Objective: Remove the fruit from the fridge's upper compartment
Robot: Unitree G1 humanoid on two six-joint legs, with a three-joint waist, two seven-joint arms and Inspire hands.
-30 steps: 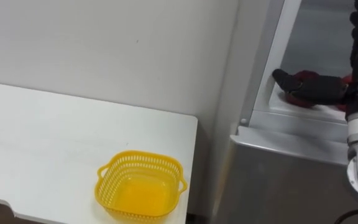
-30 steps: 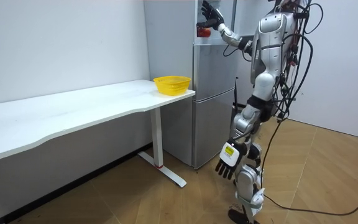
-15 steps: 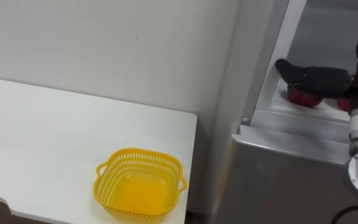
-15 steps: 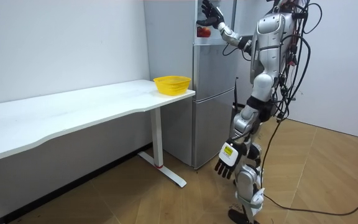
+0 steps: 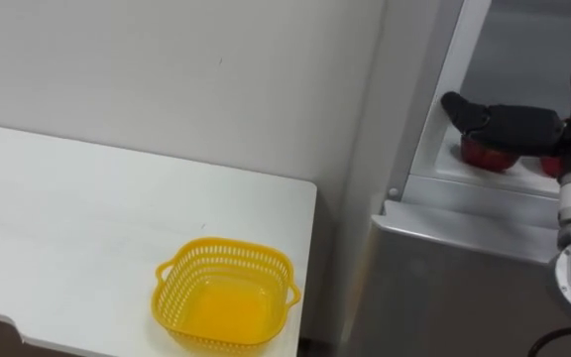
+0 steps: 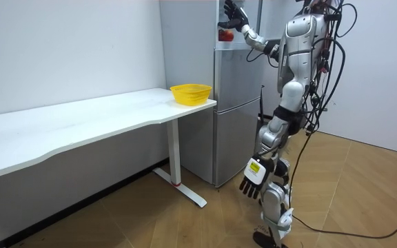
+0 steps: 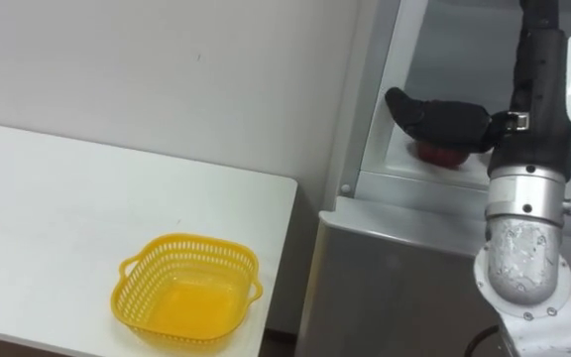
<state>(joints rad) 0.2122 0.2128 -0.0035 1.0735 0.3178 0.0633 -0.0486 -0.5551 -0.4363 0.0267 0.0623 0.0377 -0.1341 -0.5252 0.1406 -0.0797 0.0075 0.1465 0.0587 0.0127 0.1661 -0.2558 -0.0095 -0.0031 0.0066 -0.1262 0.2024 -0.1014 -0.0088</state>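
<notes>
The upper fridge compartment (image 5: 509, 59) stands open at the right. On its shelf lies a round red fruit (image 5: 482, 155) (image 7: 436, 153), with a second red thing (image 5: 551, 166) to its right. My right hand (image 5: 509, 125) (image 7: 442, 119) hovers just over the fruit, black fingers stretched out to the left and not closed round it. In the room view I stand facing the fridge (image 6: 236, 103) with my right hand (image 6: 231, 12) raised into the top compartment. My left hand (image 6: 252, 180) hangs low at my side, fingers relaxed.
A yellow mesh basket (image 5: 221, 248) (image 6: 190, 93), nothing in it, sits at the white table's (image 5: 67, 218) near right corner, beside the fridge. The closed grey lower fridge door (image 5: 454, 288) is below the open compartment. A white wall runs behind the table.
A second ago my right hand lay lower, down on the red fruit; it has risen slightly and now sits above it. The fruit has stayed on the shelf.
</notes>
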